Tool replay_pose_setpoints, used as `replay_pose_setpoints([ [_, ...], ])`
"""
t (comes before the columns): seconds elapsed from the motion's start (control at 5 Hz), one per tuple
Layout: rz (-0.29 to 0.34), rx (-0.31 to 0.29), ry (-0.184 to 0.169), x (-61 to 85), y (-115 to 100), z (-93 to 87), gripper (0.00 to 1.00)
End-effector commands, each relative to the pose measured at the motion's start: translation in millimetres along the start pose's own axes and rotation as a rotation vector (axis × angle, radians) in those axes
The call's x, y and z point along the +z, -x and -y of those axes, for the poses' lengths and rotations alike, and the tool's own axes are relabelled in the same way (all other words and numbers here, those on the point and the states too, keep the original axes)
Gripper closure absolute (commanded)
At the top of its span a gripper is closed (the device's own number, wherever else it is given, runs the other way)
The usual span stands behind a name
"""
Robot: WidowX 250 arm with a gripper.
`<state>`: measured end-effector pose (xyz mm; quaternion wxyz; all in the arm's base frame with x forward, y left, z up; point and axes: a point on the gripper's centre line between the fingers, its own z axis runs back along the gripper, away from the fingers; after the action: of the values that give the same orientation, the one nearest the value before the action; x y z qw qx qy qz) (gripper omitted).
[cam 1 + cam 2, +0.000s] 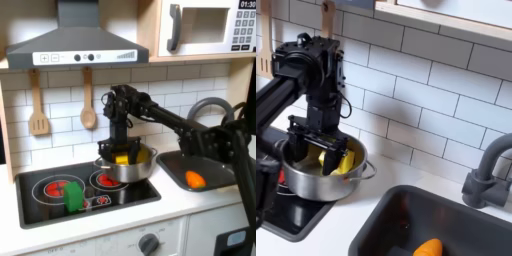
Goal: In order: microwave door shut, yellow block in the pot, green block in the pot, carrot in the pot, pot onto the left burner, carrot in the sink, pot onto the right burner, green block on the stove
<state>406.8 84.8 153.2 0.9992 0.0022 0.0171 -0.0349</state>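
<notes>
The steel pot (130,168) (316,178) sits on the burner at the first exterior view's right, on the black stove (35,207) (286,215). A yellow block (122,158) (343,163) lies inside it. My gripper (120,148) (314,145) hangs open inside the pot, around the yellow block, fingers spread, holding nothing. The dark-green block (73,198) stands upright on the stove's front, between the two red rings. The carrot (195,180) (428,247) lies in the sink (218,168) (381,225). The microwave door (200,28) is shut, at the top right of the first exterior view.
A grey faucet (210,108) (488,170) curves over the sink. Two wooden utensils (38,110) hang on the tiled wall under the range hood (75,45). The burner at the first exterior view's left (60,187) is bare.
</notes>
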Motion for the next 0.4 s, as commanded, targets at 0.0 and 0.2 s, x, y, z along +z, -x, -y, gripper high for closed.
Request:
replay_pose_setpoints([
  [0.0, 0.008, -0.002, 0.003, -0.6, -13.1, -1.4, 0.0],
  [0.2, -0.01, 0.007, 0.028, 1.0, -8.7, -2.7, 0.0],
])
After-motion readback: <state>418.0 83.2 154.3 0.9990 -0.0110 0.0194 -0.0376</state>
